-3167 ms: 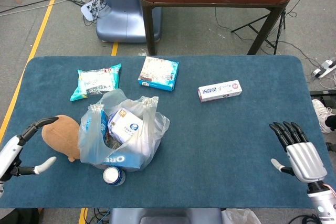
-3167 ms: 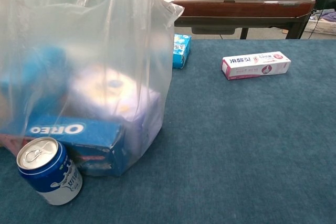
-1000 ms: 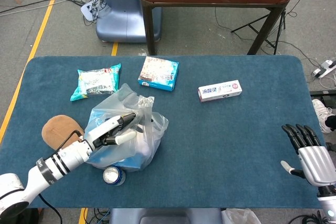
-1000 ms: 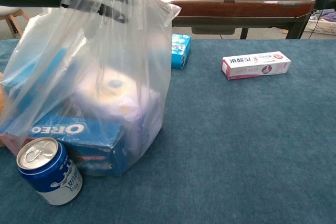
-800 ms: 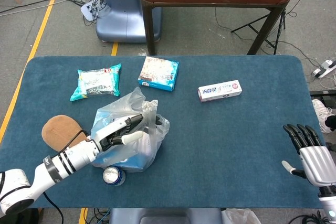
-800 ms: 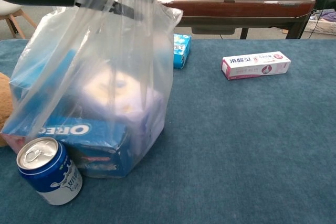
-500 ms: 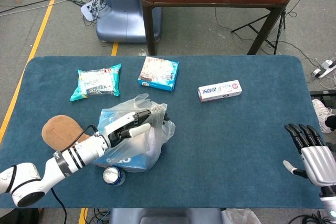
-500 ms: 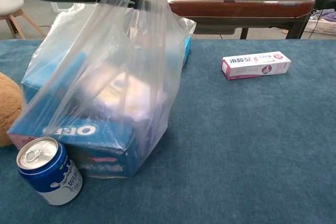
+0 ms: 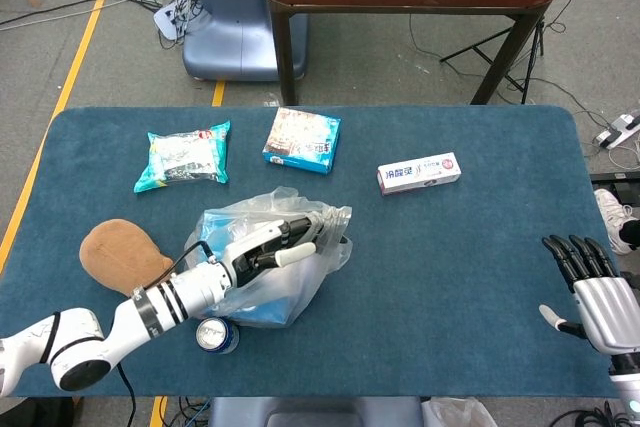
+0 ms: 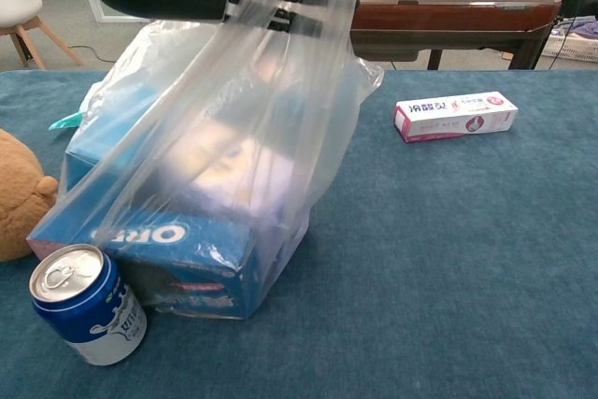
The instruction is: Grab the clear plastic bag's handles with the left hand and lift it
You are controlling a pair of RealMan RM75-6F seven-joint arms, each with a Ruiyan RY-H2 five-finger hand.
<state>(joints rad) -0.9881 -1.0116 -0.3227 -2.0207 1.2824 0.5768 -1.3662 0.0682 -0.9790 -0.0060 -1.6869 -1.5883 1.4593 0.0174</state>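
Left hand (image 9: 268, 247) clenched, right hand (image 9: 593, 296) splayed.
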